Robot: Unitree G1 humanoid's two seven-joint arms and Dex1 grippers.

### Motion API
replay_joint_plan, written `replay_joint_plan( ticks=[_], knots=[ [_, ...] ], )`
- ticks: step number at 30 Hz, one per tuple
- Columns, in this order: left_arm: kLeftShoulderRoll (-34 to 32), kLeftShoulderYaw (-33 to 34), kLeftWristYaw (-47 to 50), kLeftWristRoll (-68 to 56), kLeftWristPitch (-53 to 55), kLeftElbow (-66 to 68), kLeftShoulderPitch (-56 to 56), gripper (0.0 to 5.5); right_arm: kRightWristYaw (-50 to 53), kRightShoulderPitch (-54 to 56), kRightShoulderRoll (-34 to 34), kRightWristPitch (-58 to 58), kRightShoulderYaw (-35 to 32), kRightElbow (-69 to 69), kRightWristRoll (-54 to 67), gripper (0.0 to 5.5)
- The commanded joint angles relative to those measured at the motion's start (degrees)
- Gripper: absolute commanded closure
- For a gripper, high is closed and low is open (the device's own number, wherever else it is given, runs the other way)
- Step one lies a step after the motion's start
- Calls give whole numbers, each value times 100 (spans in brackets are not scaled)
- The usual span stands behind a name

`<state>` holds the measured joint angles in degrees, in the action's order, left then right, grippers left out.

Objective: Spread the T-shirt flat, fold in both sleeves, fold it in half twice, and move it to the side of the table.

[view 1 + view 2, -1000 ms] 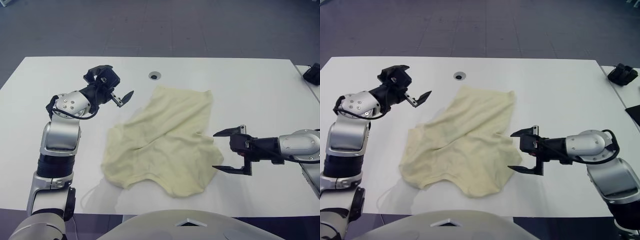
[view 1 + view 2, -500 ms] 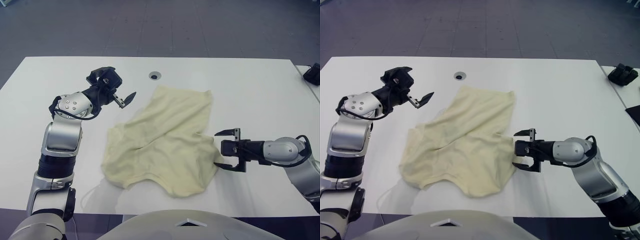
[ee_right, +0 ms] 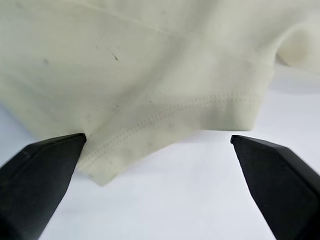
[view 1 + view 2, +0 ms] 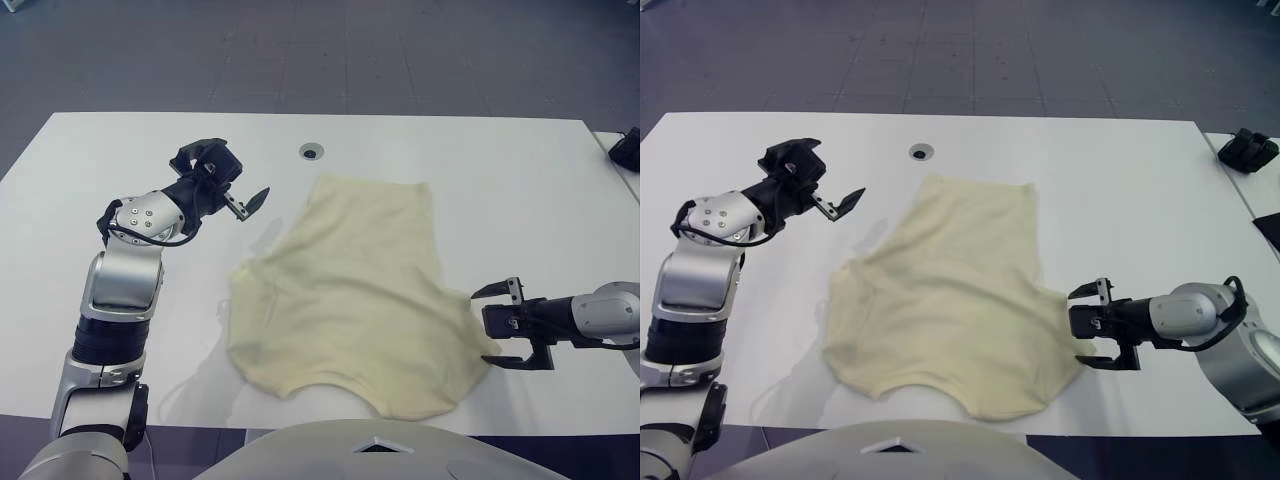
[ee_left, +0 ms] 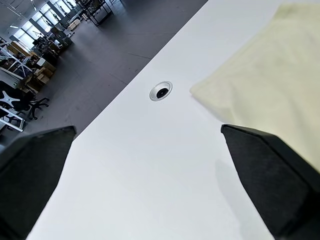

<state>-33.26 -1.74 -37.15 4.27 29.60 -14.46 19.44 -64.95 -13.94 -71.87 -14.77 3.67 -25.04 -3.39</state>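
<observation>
A pale yellow T-shirt (image 4: 350, 290) lies loosely spread on the white table (image 4: 500, 170), collar end toward me, with soft wrinkles. My right gripper (image 4: 485, 327) is open at the shirt's near right corner, low over the table. In the right wrist view the hemmed edge of the shirt (image 3: 150, 75) lies just ahead of the open right gripper (image 3: 158, 135). My left gripper (image 4: 248, 200) hovers open beside the shirt's far left side, holding nothing. The left wrist view shows the left gripper (image 5: 148, 128) over bare table, the shirt's corner (image 5: 270, 85) beside it.
A round cable hole (image 4: 312, 151) sits in the table beyond the shirt's far edge. A small black object (image 4: 1247, 150) rests on a neighbouring surface at the far right. Bare table surrounds the shirt on the left, right and far sides.
The shirt has slid to the right and spread wider, its right corner drawn out. My right gripper moved right and nearer to me with it. The left gripper barely moved.
</observation>
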Motion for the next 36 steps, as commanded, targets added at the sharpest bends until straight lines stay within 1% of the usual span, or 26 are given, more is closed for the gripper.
replay_joint_plan(
  ticks=[1, 4, 6, 8, 10, 13, 17, 22, 26, 27, 30, 36],
  knots=[
    [-239, -9, -151, -89, 153, -202, -260, 12, -129, -120, -122, -32, -42, 111, -51, 11],
    [-315, 291, -304, -410, 481, -448, -592, 12, -97, 99, 76, -215, -272, 22, 239, 11],
    [-363, 800, -530, -967, 979, -710, -972, 12, 100, 601, 512, -736, -623, -92, 843, 11],
    [-650, 1287, -1071, -1567, 1397, -905, -1577, 12, 379, 972, 945, -1397, -1126, -276, 1550, 11],
    [-951, 1726, -1627, -2114, 1754, -912, -2167, 12, 683, 1102, 1273, -1921, -1549, -433, 2011, 11],
    [-1023, 2342, -1901, -2847, 2602, -620, -2665, 12, 1267, 1342, 1703, -2418, -1736, -411, 2261, 11],
    [-1257, 1994, -2200, -3156, 2792, -355, -2906, 12, 1833, 1122, 2061, -2873, -1976, -818, 2433, 11],
    [-1013, 1591, -1983, -3320, 2947, 133, -2598, 12, 2148, 1271, 2191, -3109, -1965, -883, 2587, 11],
    [-728, 1324, -1579, -3297, 3049, 801, -2051, 67, 2300, 1230, 2210, -3195, -1993, -975, 2659, 10],
    [-655, 1375, -1510, -3390, 3111, 799, -2074, 93, 2294, 1338, 2195, -3163, -1892, -897, 2659, 10],
    [-555, 1357, -1408, -3557, 3160, 695, -2116, 135, 2293, 1502, 2178, -3131, -1738, -797, 2688, 10],
    [-561, 1138, -1291, -3574, 2970, 900, -1987, 250, 2321, 1663, 2164, -3084, -1653, -668, 2717, 10]
  ],
)
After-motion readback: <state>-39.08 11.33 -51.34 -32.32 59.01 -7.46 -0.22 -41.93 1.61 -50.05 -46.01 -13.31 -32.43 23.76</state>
